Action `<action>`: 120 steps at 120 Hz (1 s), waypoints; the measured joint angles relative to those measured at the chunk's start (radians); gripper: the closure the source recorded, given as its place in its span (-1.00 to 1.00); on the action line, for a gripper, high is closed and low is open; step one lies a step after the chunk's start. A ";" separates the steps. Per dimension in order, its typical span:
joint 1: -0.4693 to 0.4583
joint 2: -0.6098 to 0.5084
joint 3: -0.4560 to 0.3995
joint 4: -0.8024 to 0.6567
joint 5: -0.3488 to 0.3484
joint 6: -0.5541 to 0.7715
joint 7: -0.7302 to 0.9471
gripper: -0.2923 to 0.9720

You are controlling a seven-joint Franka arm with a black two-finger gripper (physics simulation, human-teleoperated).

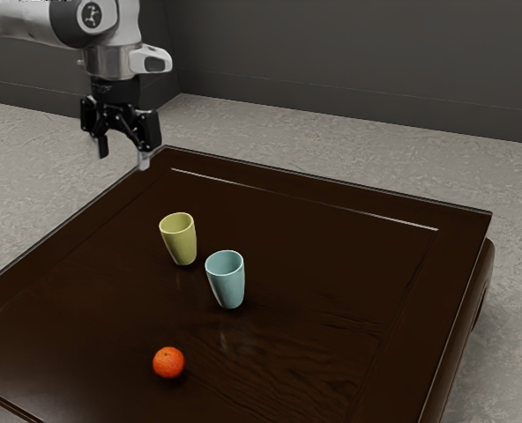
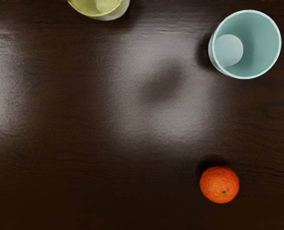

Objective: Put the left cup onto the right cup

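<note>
You are looking at a table (image 1: 349,264) of dark wood whose polished top shows fine grain and throws back a soft glare. The yellow-green cup (image 1: 179,238) and the pale blue cup (image 1: 226,278) look smooth and matt, like plain plastic or unglazed clay. The orange (image 1: 168,362) has a finely dimpled skin, and your gripper (image 1: 123,159) is matt black.

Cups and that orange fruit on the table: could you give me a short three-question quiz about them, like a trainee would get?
1. True or false: the yellow cup and the blue cup both stand upright.
2. Which lies farthest from the end effector? A yellow cup, B blue cup, C orange.
3. Fill in: the end effector is open and holds ___.

Key: 1 true; 2 C; 3 nothing.
</note>
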 joint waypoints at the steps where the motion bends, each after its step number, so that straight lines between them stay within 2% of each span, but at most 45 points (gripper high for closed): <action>1: 0.002 0.002 0.000 0.001 -0.001 0.004 0.000 -0.54; 19: 0.046 0.078 -0.011 0.078 -0.011 0.057 -0.002 -0.54; 43: 0.106 0.363 -0.021 0.391 -0.018 0.086 -0.007 -0.54; 50: 0.124 0.425 -0.022 0.435 -0.034 0.093 -0.008 -0.54; 97: 0.211 0.465 -0.031 0.127 -0.081 0.303 -0.010 -0.54; 109: 0.263 0.539 -0.093 0.191 -0.078 0.351 -0.007 -0.54; 120: 0.279 0.586 -0.111 0.268 -0.075 0.379 -0.001 -0.54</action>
